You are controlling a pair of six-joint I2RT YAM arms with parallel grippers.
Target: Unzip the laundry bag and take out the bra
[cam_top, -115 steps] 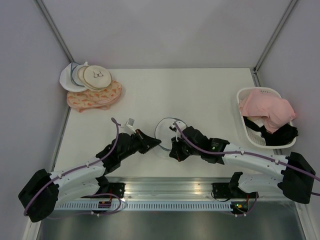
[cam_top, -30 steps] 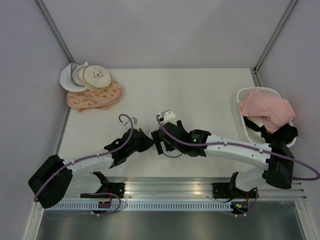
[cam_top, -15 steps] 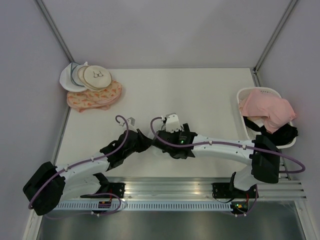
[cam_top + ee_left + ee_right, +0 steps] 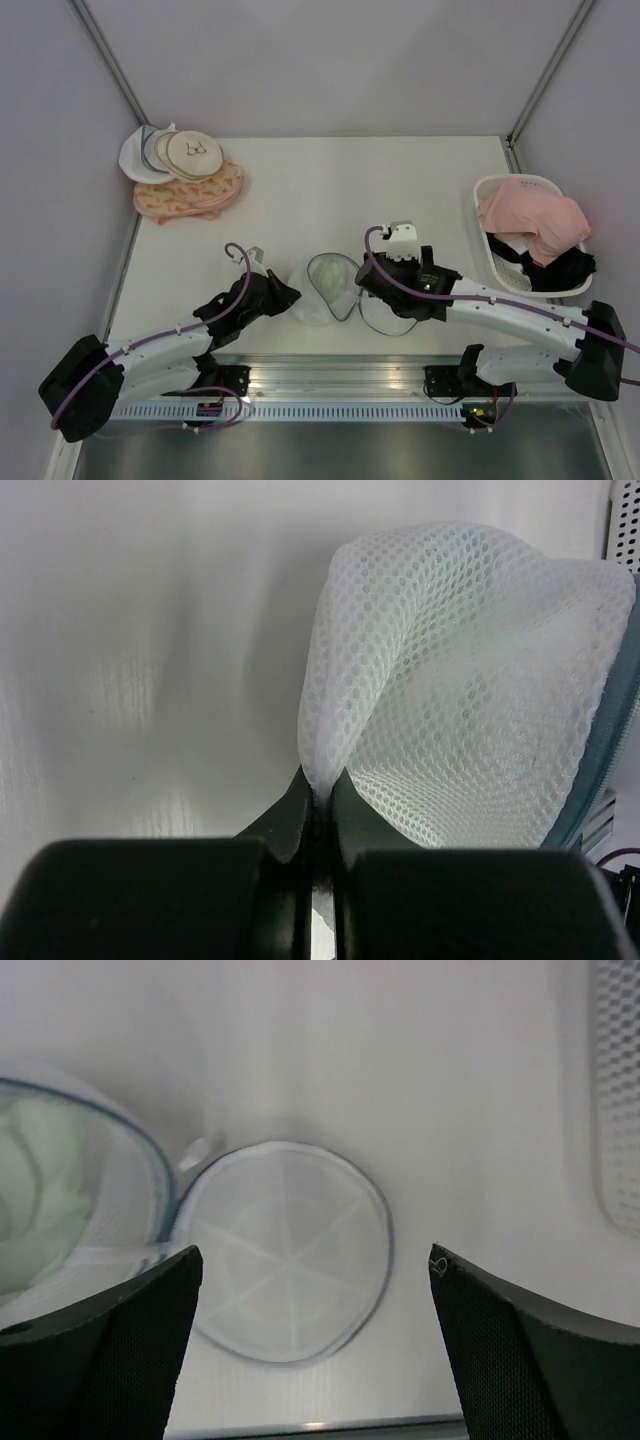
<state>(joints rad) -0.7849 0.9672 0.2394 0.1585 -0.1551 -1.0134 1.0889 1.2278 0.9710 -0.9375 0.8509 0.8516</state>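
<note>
The laundry bag (image 4: 310, 295) lies near the front edge of the desk (image 4: 400, 180), about midway between the two arms. Its grey-blue zipper (image 4: 601, 745) is run open and the round lid flap (image 4: 285, 1230) is folded flat onto the desk beside the body. The bra (image 4: 35, 1175) is not out yet: in the right wrist view it shows as a pale green padded mass inside the open mouth. The left end effector (image 4: 318, 785) is pressed together on a fold of the white mesh at the side away from the opening. The right end effector (image 4: 312, 1260) is spread wide and holds nothing, hovering over the flap just beside the mouth. The step in hand looks like the reach-in. To do it well, the left pinch should act as an anchor. The right fingers should enter through the mouth, close on a cup edge only, clear of mesh and zipper tape, then draw the bra out away from the anchor so the pouch does not follow. The cups are soft and will probably squash and spring, so a deep bite seems wiser than a fingertip nip. Well apart, at the desk's right edge, a white basket (image 4: 487, 190) holds a pink garment (image 4: 535, 222) and a black garment (image 4: 560, 272). Cream and white discs (image 4: 190, 152) sit on a pink patterned bag (image 4: 190, 197) in the far left corner.
</note>
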